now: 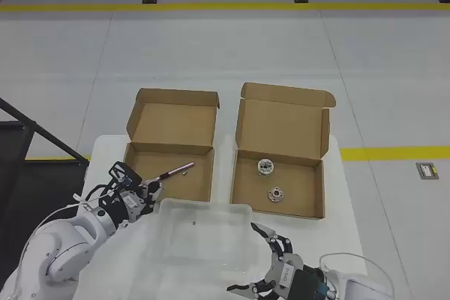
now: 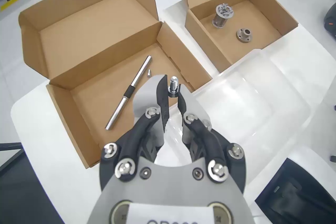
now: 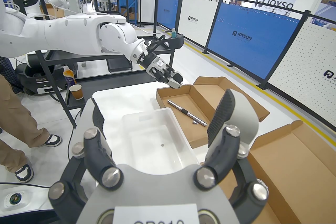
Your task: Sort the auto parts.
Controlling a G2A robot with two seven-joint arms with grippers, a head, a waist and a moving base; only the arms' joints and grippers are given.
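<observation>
While the left end effector (image 2: 172, 93) hangs over the near corner of the left cardboard box (image 2: 78, 114), its fingertips are pressed onto a short bolt (image 2: 174, 84). They grip it at the dark head, and the threaded shank sticks out past the tips. Inside that box, just beyond the end effector, lies a steel rod (image 2: 131, 92) with a dark band, and a tiny screw (image 2: 149, 72) sits right beside the rod.

The right cardboard box (image 2: 273, 15) stands next to it on the white surface (image 1: 223, 172) and holds a cylindrical metal hub (image 2: 223, 15) with a flanged collar (image 2: 244, 34) near it, the two apart. A clear plastic bin (image 1: 202, 225) sits in front of both boxes, with one small dark piece (image 3: 162, 145) on its floor; what it is cannot be told.

The right end effector (image 3: 162, 107) is spread wide and holds nothing. It sits at the bin's near right corner, well apart from the bolt.
</observation>
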